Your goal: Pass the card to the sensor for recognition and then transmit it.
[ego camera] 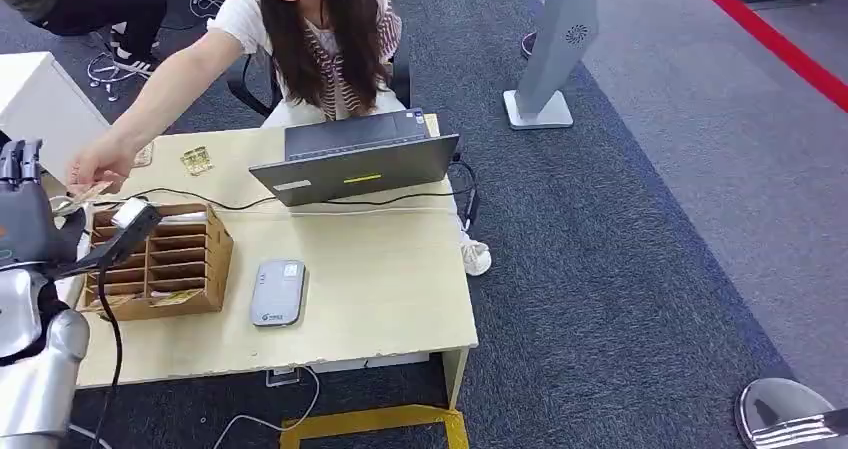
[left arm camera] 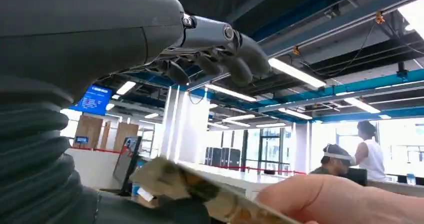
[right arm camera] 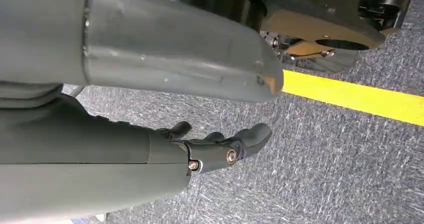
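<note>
A person's hand (ego camera: pixel 95 167) reaches across the table's far left corner holding a tan card (ego camera: pixel 92 191) next to my raised left hand (ego camera: pixel 25 209). In the left wrist view the card (left arm camera: pixel 200 191) is pinched in the person's fingers (left arm camera: pixel 340 201). It lies below my spread fingers (left arm camera: pixel 220 54), which stay apart from it. The grey card sensor (ego camera: pixel 278 292) lies flat on the table near the front. My right hand (right arm camera: pixel 220 144) hangs over the carpet with its fingers loosely extended and nothing in it.
A wooden slotted box (ego camera: pixel 165 259) stands left of the sensor, with my left wrist camera on its mount (ego camera: pixel 128 219) and its cable in front of it. An open laptop (ego camera: pixel 355 159) and another card (ego camera: pixel 196 160) sit farther back. The person sits behind the table (ego camera: pixel 390 299).
</note>
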Available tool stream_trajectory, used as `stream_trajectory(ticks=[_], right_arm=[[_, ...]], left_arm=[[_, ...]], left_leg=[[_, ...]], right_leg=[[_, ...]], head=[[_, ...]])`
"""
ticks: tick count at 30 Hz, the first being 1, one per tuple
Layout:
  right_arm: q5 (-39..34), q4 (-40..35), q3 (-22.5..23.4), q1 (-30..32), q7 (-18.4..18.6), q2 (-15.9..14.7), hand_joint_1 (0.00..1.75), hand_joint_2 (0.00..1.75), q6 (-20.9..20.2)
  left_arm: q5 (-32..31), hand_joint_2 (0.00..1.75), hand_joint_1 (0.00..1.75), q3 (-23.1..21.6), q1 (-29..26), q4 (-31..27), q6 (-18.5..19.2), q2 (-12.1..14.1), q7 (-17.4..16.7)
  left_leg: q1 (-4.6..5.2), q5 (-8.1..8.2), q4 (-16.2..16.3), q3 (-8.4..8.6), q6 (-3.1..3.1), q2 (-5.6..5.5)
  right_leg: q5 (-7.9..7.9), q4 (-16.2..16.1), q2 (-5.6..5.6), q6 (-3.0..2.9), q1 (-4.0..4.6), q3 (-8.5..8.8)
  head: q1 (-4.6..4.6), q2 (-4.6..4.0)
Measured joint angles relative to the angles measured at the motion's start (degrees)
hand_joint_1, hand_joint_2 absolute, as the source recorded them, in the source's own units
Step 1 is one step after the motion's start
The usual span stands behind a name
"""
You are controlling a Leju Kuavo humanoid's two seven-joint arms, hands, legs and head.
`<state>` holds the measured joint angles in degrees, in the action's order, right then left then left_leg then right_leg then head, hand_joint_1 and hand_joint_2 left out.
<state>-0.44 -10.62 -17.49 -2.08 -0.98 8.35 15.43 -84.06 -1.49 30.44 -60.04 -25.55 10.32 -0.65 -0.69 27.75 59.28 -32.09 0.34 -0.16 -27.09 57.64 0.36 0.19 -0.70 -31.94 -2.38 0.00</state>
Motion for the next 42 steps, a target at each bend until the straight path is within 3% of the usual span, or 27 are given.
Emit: stream_trajectory(ticks=[17,23,31,42], right_arm=[[0.5,0.0,0.0,0.0,-0.1,0.0,0.00,0.00,0.0],[0.7,0.0,0.0,0.0,-0.1,0.0,0.00,0.00,0.1],[1.0,0.0,0.0,-0.2,0.1,0.2,0.00,0.00,0.2],[1.6,0.0,0.0,-0.5,1.5,1.2,0.00,0.00,0.9]], left_arm=[[2.8,1.75,1.75,0.0,-0.5,0.0,-0.4,1.1,2.0],[4.6,1.75,1.75,-0.2,-2.1,-0.6,-2.2,0.5,4.2],[3.7,1.75,1.75,-4.6,-4.9,-4.8,-2.6,-4.0,5.1],[-1.4,1.75,1.75,-11.9,-5.2,-3.3,0.7,-9.6,1.4]], left_leg=[[0.00,-0.01,0.0,-0.04,-0.01,-0.02],[0.00,-0.03,0.0,-0.03,-0.03,-0.01],[0.03,-0.02,0.0,-0.07,-0.03,-0.03],[0.01,-0.03,0.0,-0.08,-0.03,-0.02]], right_leg=[[0.00,0.0,-0.01,-0.01,0.00,-0.02],[0.01,0.0,0.00,-0.01,0.00,-0.04],[0.04,0.0,-0.02,0.05,-0.01,-0.05],[0.10,0.0,0.00,0.07,-0.01,-0.11]], head=[[0.00,0.00],[0.00,0.00],[0.00,0.00],[0.00,0.00]])
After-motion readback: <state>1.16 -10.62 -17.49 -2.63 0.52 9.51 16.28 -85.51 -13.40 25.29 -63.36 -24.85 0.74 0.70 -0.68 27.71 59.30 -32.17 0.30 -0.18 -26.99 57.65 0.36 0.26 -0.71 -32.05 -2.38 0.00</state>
